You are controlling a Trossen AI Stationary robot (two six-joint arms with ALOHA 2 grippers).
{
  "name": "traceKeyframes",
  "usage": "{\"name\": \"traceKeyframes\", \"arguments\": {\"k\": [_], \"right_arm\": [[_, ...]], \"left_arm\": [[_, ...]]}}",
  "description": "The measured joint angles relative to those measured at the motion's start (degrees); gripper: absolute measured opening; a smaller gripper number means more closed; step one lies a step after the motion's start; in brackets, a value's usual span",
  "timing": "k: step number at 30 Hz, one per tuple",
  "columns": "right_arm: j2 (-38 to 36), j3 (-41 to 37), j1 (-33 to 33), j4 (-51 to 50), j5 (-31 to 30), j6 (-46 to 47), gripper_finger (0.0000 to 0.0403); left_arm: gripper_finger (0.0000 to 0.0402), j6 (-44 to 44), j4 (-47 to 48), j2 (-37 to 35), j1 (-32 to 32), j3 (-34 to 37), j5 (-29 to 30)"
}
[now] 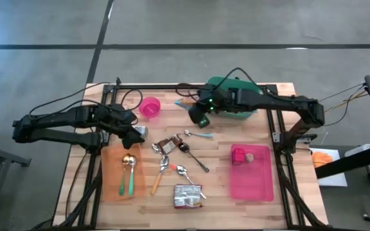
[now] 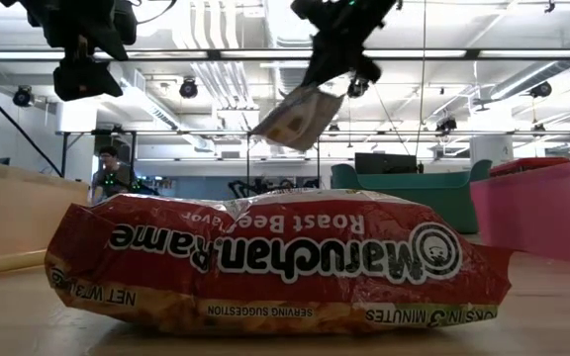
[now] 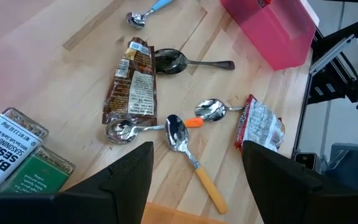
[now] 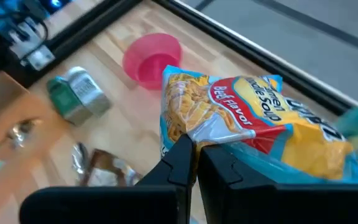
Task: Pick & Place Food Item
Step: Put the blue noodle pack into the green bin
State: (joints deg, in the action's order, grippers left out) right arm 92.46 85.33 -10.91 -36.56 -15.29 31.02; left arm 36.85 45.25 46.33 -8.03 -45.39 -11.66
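Two arms were over the table: the right gripper point(image 4: 194, 163) pinched a beef-flavor soup packet point(image 4: 247, 130) in the air beside the green bin point(image 1: 235, 99), while the left gripper point(image 3: 194, 180), fingers spread and empty, hovered above the spoons point(image 3: 179, 134).

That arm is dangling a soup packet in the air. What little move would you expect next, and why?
Probably the right gripper, shut on the edge of the noodle soup packet, carries it a little further over the green bin before releasing. The packet hangs clear of the table, right at the bin's edge, so it is not yet placed anywhere.
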Motion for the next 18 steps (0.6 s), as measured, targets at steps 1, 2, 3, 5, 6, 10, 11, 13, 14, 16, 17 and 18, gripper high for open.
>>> {"name": "traceKeyframes", "arguments": {"k": [1,2,3,5,6,10,11,13,14,16,17,18], "right_arm": [[-0.57,0.46,-0.18,-1.56,-0.38,-0.19,0.0011],[-1.18,0.85,-0.37,-3.02,-1.12,-0.22,0.0011],[-1.56,1.25,-0.47,-4.85,-2.03,-0.26,0.0011],[-2.08,2.25,-0.85,-8.09,-3.70,-0.79,0.0011],[-2.11,2.79,-0.91,-9.66,-4.53,-1.23,0.0011],[-2.03,5.35,-1.41,-15.54,-7.86,-1.84,0.0011],[-1.98,6.01,-1.51,-16.93,-8.71,-2.08,0.0011],[-1.75,7.26,-1.75,-19.18,-10.32,-2.74,0.0011],[-1.70,7.83,-1.79,-20.28,-10.83,-2.82,0.0011],[-1.66,8.83,-1.96,-21.72,-11.80,-3.31,0.0011],[-1.66,9.31,-1.98,-22.29,-11.99,-3.89,0.0011],[-1.68,9.88,-2.13,-23.23,-12.12,-4.42,0.0011]], "left_arm": [[0.0246,-0.06,0.00,0.00,0.00,0.00,0.00],[0.0246,-0.25,0.00,0.00,0.00,0.00,0.00],[0.0246,-0.28,0.00,0.00,0.00,0.00,0.00],[0.0246,-0.45,0.00,0.00,0.00,0.00,0.00],[0.0246,-0.45,0.00,0.00,0.00,0.00,0.00],[0.0246,-0.46,0.00,0.00,0.00,0.00,0.00],[0.0246,-0.47,0.00,0.00,0.00,0.00,0.00],[0.0246,-0.47,0.00,0.00,0.00,0.00,0.00],[0.0246,-0.47,0.02,0.00,0.00,0.00,0.00],[0.0246,-0.49,0.04,0.00,0.00,0.00,0.00],[0.0246,-0.49,0.07,0.00,0.00,0.00,0.00],[0.0246,-0.51,0.16,0.00,0.00,0.00,0.00]]}}
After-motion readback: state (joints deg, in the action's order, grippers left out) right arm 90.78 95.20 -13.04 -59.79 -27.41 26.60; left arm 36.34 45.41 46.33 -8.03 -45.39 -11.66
